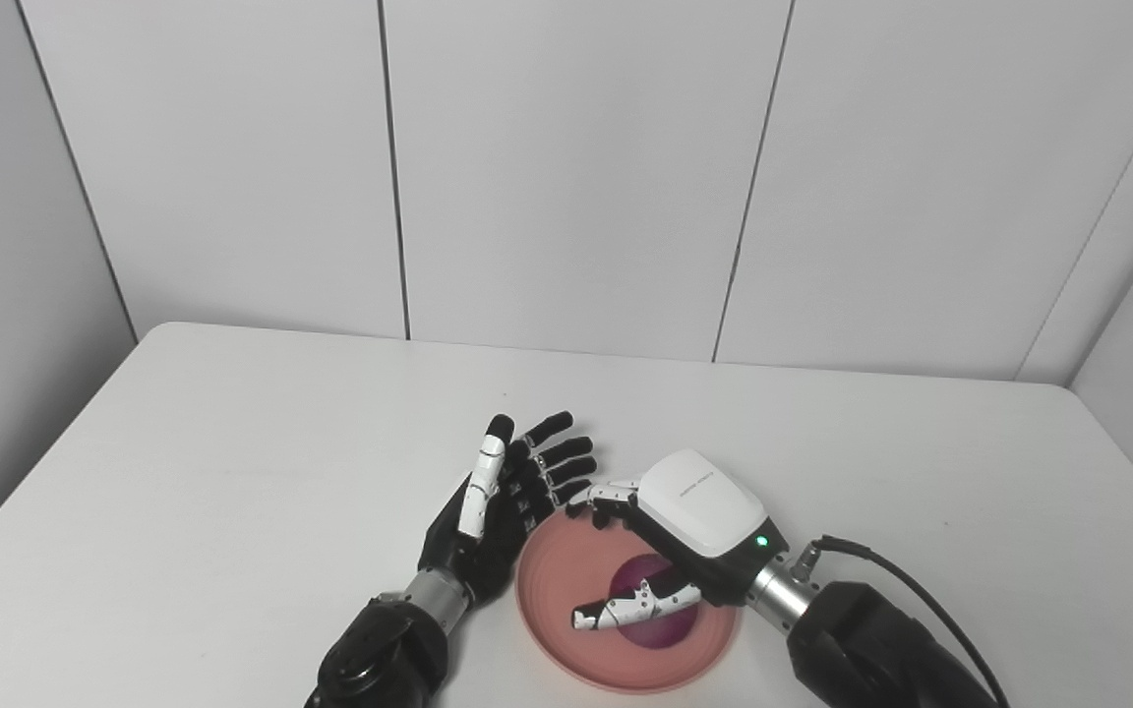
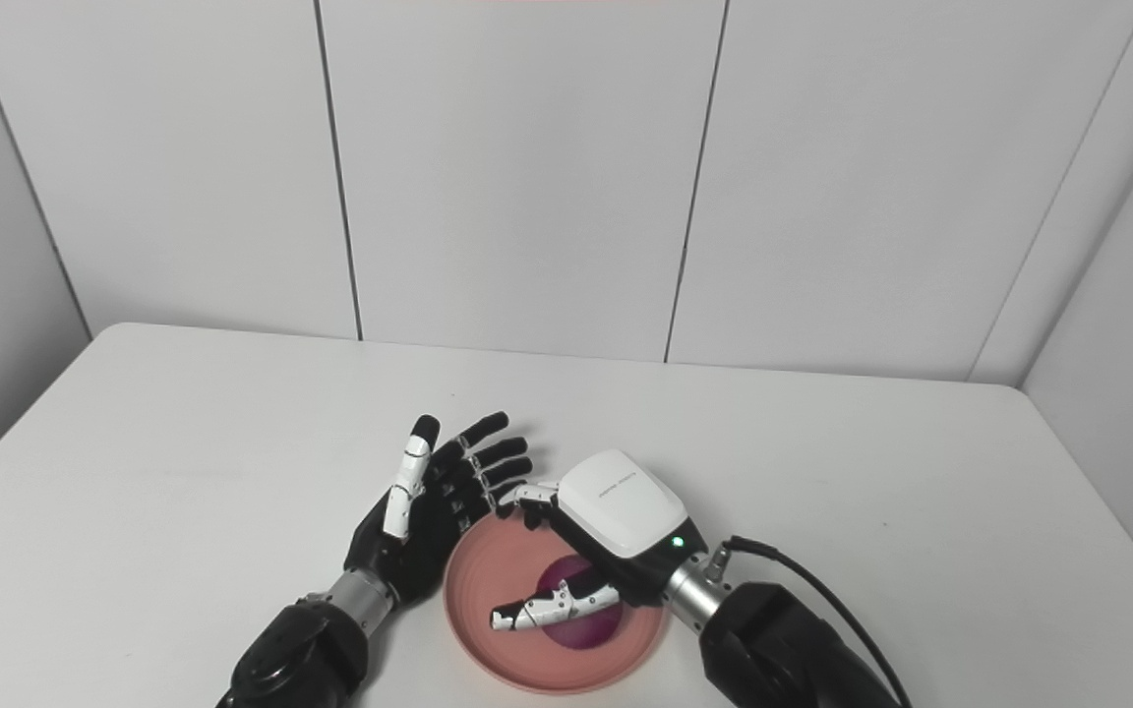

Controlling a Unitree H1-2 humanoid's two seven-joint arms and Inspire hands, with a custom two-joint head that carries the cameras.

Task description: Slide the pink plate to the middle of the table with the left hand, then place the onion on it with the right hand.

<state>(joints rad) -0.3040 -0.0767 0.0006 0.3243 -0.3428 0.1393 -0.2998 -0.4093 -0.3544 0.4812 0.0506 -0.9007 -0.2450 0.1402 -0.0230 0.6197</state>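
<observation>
The pink plate (image 1: 552,575) lies on the white table near the front edge, about midway across. A dark purple onion (image 1: 667,634) rests in the plate's centre. My right hand (image 1: 694,521) hovers over the onion with its fingers apart: the thumb (image 1: 616,615) stretches across the onion's top and the other fingers (image 1: 606,501) curl near the plate's far rim. My left hand (image 1: 503,501) is open and empty. It stands on edge at the plate's far-left rim with its palm toward the plate and its fingers stretched out.
The white table (image 1: 232,472) stands against a grey panelled wall. Its far edge is at the wall and its corners are rounded. A black cable (image 1: 906,575) runs from my right wrist.
</observation>
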